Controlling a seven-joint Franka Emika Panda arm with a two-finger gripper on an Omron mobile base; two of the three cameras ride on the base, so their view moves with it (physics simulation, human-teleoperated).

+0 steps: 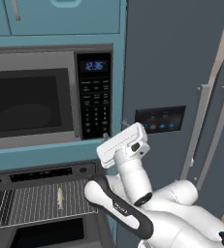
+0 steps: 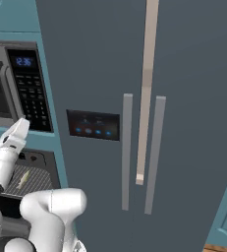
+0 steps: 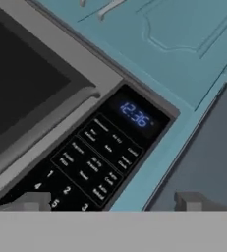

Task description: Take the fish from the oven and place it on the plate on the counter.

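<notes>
The oven (image 1: 40,174) stands open, and its wire rack (image 1: 26,208) is in plain sight below the black control strip. A tiny pale fish (image 1: 60,197) lies lengthwise near the middle of that rack, also seen as the fish (image 2: 22,180) past my forearm. My gripper (image 1: 115,131) is raised well above and to the right of the fish, pointing at the microwave's keypad. It is open, with the fingertips (image 3: 29,201) wide apart and nothing between them. From the right base view the gripper (image 2: 22,123) sits just below the keypad. The plate and the counter are out of view.
A microwave (image 1: 31,99) with keypad (image 3: 88,165) and blue clock sits directly above the oven. To the right stands a tall grey fridge (image 2: 184,74) with two bar handles and a dispenser panel (image 1: 159,119). Teal cabinets (image 1: 60,14) run overhead.
</notes>
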